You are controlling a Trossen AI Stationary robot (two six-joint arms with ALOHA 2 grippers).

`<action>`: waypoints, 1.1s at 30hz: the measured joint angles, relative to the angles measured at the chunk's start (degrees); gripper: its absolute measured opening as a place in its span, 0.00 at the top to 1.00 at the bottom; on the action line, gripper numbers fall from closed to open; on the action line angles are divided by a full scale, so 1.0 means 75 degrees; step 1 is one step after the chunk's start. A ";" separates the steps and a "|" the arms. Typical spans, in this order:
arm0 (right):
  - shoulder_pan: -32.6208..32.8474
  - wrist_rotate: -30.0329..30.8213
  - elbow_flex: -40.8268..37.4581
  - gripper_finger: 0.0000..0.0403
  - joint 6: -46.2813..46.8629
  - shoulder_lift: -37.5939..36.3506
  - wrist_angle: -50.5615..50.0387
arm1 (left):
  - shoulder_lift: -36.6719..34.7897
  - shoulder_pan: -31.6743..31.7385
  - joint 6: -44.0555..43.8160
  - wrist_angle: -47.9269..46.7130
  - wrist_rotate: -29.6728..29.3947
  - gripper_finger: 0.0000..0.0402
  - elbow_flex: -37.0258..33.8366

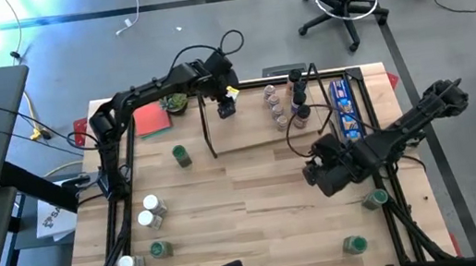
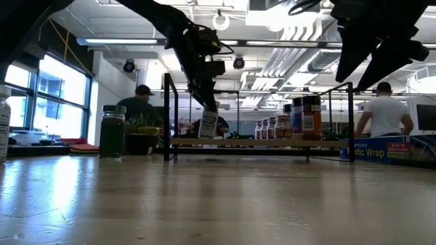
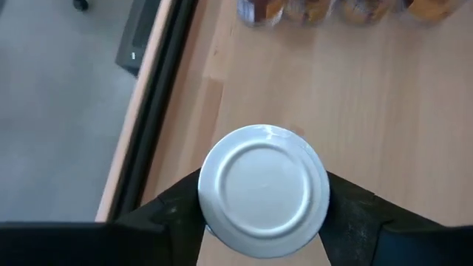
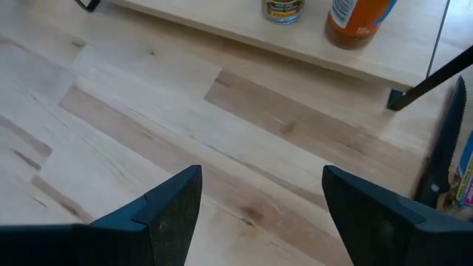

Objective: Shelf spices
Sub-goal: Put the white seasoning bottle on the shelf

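Observation:
My left gripper is over the left part of the shelf, shut on a spice jar with a white lid. Several more jars stand on the shelf's right part. Loose jars rest on the table: white-topped ones and green ones at the left, and two green ones at the near right. My right gripper hangs open above bare table in front of the shelf's right end, with nothing between its fingers. My left gripper pinches the jar at its white lid's rim, one finger on each opposite side. The fingers slant down from above. The jar hangs below them, slightly tilted, its lower end close over the shelf board; whether it touches I cannot tell.
A long blue box lies right of the shelf. A small potted plant and a red sheet sit at the far left. The shelf's black uprights flank the held jar. People stand in the room behind.

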 joint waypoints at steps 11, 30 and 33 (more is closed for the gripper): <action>-0.0164 0.0004 0.0002 0.32 -0.0168 0.0000 0.0157 | -0.0012 0.0134 0.0044 -0.0160 0.0027 0.47 -0.0097; -0.0161 -0.0008 0.0003 0.32 -0.0168 0.0003 0.0176 | -0.0037 0.0377 0.0404 -0.0568 0.0039 0.29 -0.0010; -0.0161 -0.0014 0.0003 0.32 -0.0194 0.0003 0.0179 | -0.0047 0.0371 0.0461 -0.0907 0.0039 0.28 0.0217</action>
